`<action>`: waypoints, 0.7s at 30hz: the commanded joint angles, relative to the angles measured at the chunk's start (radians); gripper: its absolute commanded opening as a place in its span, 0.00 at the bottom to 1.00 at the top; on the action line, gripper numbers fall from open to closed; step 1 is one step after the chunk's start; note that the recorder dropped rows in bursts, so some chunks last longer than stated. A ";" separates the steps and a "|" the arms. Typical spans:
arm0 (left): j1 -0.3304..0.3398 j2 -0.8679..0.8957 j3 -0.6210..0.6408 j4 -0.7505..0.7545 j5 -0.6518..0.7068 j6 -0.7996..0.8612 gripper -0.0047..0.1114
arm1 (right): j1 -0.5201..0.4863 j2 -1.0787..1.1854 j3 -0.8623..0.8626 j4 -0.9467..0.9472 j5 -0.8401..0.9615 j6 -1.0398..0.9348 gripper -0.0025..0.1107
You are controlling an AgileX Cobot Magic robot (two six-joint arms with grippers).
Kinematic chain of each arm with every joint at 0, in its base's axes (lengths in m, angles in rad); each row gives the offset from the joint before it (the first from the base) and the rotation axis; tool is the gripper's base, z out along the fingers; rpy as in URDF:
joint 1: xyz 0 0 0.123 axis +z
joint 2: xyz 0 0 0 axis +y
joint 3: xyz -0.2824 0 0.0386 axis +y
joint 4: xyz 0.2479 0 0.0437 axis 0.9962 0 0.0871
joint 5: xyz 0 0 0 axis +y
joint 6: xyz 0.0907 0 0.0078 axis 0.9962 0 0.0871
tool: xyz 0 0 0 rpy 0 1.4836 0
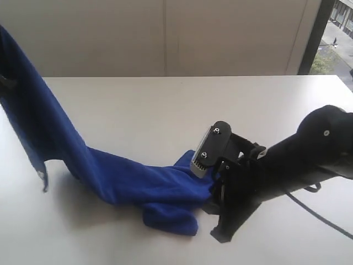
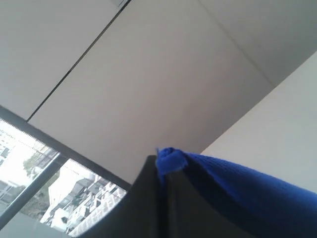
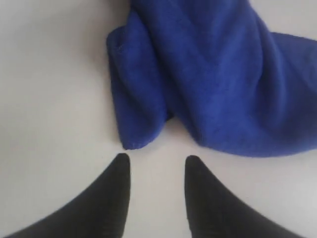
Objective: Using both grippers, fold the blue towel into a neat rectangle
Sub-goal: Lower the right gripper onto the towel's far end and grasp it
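A blue towel stretches across a white worktop. One end is lifted high over the worktop's left edge, pinched tight in the closed left gripper. The other end lies bunched in folds near the middle of the front edge. The right gripper sits just beside that bunch, its two black fingertips parted and holding nothing, with bare worktop between them.

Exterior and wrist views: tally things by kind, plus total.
Towel: 1
Grippers: 2 (left gripper, right gripper)
Table: 1
Total: 4
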State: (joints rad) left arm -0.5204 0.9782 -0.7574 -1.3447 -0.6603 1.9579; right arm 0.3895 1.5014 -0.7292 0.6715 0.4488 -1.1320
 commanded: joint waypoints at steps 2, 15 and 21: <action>0.033 -0.012 0.001 -0.007 -0.026 0.159 0.04 | -0.015 0.084 -0.129 -0.053 -0.122 0.310 0.34; 0.033 -0.013 0.001 0.012 -0.086 0.159 0.04 | -0.145 0.399 -0.636 -0.500 0.307 0.469 0.34; 0.033 -0.013 0.001 0.012 -0.048 0.159 0.04 | -0.177 0.507 -0.692 -0.500 0.387 0.397 0.34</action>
State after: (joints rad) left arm -0.4889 0.9782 -0.7574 -1.3219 -0.7224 1.9579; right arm 0.2241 1.9735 -1.4020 0.1755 0.8128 -0.7022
